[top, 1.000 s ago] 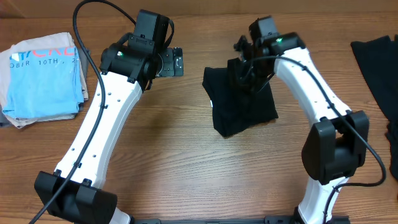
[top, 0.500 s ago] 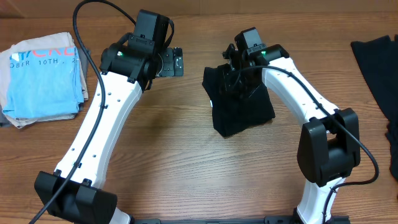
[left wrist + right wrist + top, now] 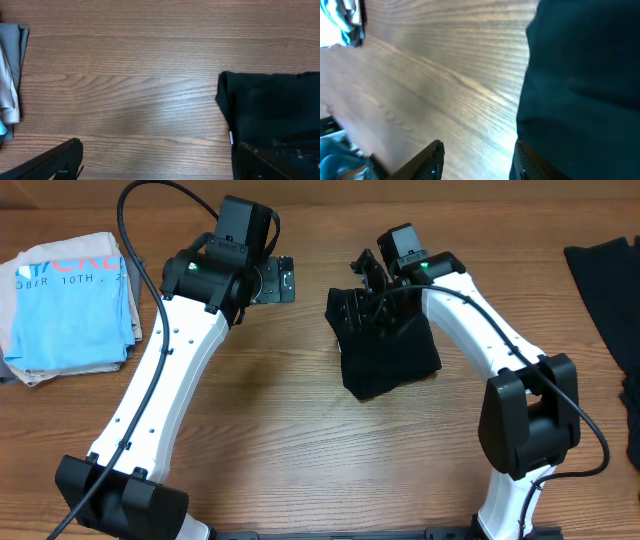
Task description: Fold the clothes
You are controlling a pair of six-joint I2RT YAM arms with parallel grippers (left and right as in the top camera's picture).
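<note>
My right fingers stand apart at the folded black fabric T-shirt, centre frame; my left fingers gape wide.

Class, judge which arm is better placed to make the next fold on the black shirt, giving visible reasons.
Right, probably: the right claw hovers open over the black T-shirt; the left claw hangs open over bare table beside it.

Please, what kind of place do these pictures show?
Probably a robot workstation for laundry folding: the left arm and right arm stand at a wooden table, with a folded black T-shirt and a folded light-blue T-shirt.
</note>
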